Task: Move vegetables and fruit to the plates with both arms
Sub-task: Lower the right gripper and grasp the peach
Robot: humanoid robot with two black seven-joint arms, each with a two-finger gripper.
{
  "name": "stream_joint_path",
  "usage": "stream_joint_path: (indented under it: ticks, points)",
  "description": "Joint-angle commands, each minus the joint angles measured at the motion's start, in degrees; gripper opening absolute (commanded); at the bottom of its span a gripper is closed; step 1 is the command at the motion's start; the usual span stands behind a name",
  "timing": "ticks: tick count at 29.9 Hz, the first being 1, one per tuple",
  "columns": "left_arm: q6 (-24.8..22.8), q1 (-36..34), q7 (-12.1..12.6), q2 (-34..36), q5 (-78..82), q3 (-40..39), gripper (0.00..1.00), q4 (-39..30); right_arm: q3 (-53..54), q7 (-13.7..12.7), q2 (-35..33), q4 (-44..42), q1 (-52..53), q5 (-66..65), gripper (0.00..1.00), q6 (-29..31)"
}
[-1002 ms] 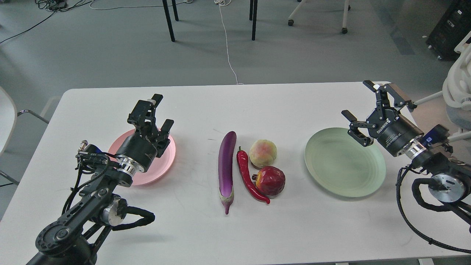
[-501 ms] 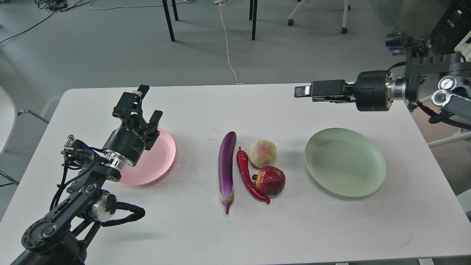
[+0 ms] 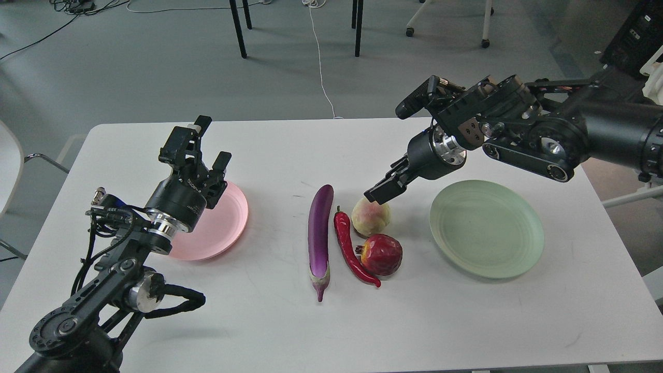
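Note:
A purple eggplant [image 3: 318, 228], a red chili pepper [image 3: 348, 249], a pale peach [image 3: 373, 218] and a dark red pomegranate [image 3: 384, 254] lie together at the table's middle. A pink plate [image 3: 225, 228] lies to the left and a pale green plate [image 3: 487, 230] to the right, both empty. My left gripper [image 3: 210, 143] is open and empty, held above the pink plate's far left edge. My right gripper [image 3: 379, 190] points down and left, its tip right at the top of the peach. Its fingers overlap in this view.
The white table [image 3: 466, 321] has bare room in front of and behind the items. Beyond its far edge are black table legs [image 3: 237, 28], a white cable [image 3: 320, 62] on the grey floor and a rolling chair base [image 3: 484, 26]. A white chair [image 3: 8, 166] stands at the left.
My right arm has swung from high over the table's far right down and left, bringing its gripper onto the peach. My left gripper was already above the pink plate and is now a little higher than before.

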Motion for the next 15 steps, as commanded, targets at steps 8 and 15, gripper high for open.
stream_joint_path:
  ticks: [8, 15]
  points:
    - [-0.01, 0.18, -0.08, -0.02, 0.00, -0.11, 0.99, -0.17, -4.52, -0.01, 7.18, -5.66, -2.75, -0.03, 0.98, -2.51]
    - [-0.01, 0.26, -0.08, -0.02, 0.00, -0.11, 0.99, -0.17, -5.66, -0.01, 8.42, -6.80, -4.16, -0.03, 0.98, -4.70]
